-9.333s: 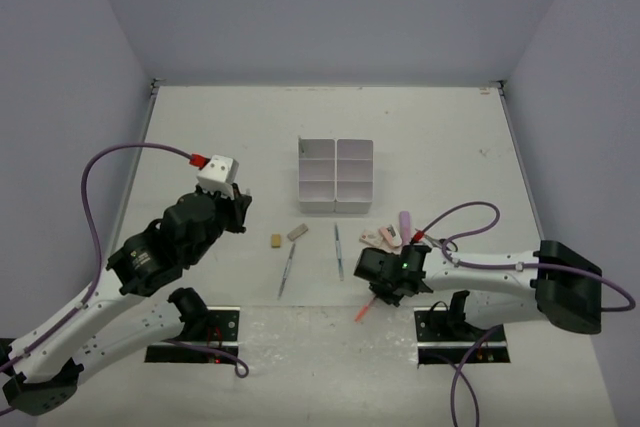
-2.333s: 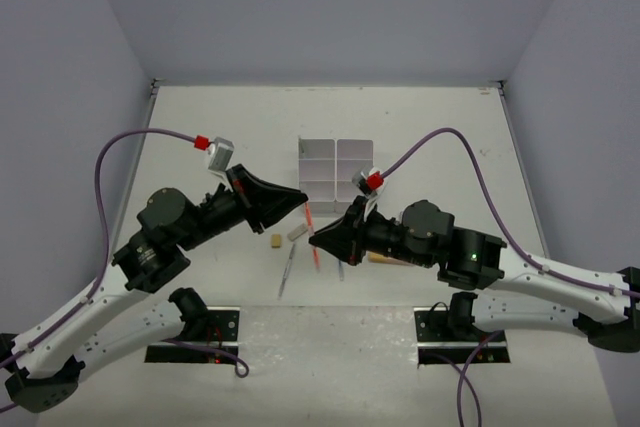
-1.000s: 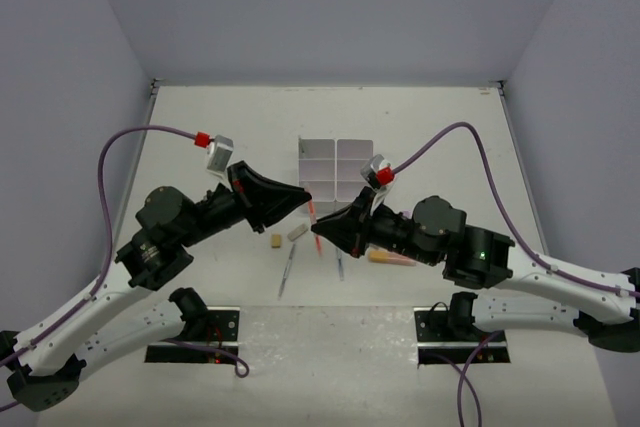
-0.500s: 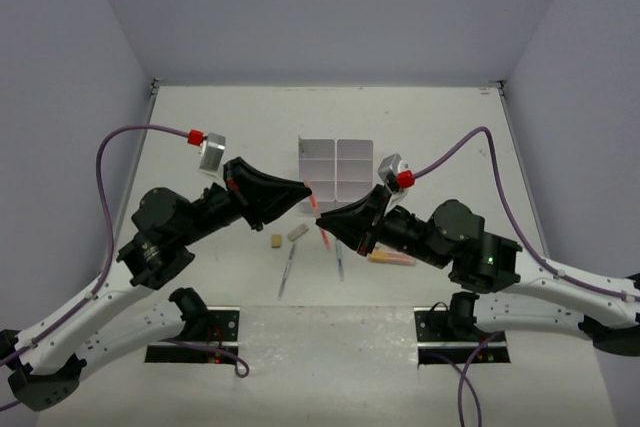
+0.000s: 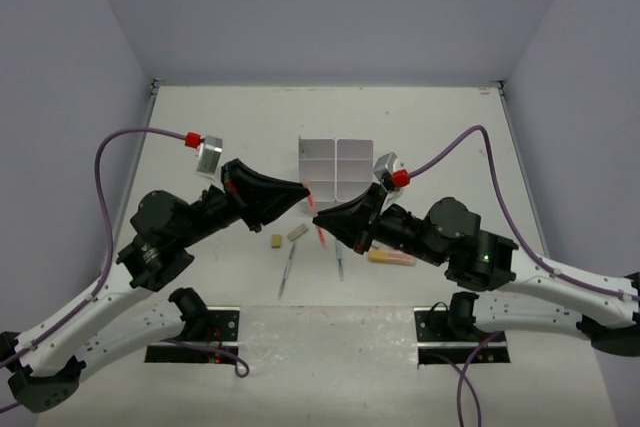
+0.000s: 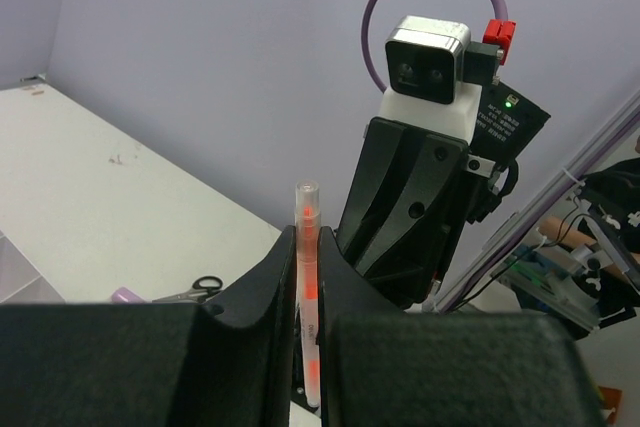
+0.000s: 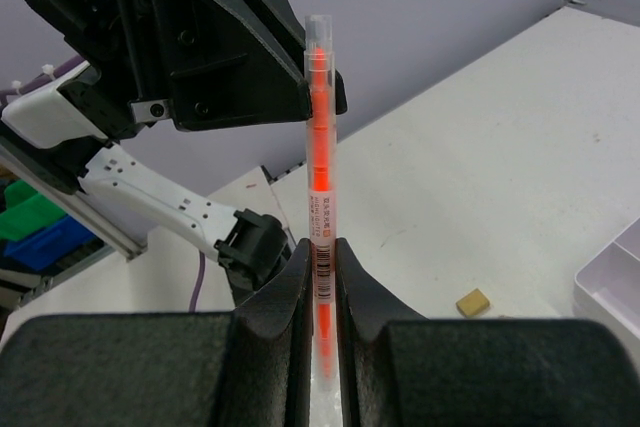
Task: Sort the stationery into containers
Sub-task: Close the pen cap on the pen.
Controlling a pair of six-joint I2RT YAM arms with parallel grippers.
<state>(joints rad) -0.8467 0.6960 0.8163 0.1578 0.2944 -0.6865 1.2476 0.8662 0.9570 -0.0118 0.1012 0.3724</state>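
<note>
Now the left gripper (image 5: 305, 190) and right gripper (image 5: 317, 215) both clamp the orange pen (image 5: 320, 237) mid-frame, its long axis running up-frame toward the organizer (image 5: 337, 142) just above, the left gripper nearer.

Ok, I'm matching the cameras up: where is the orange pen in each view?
Top external: the orange pen at centre, just below the organizer.
Left wrist: upright, lower centre; organizer corner at left edge.
Right wrist: upright, centre; organizer corner at right edge.
Shared landmark: the organizer.
</note>
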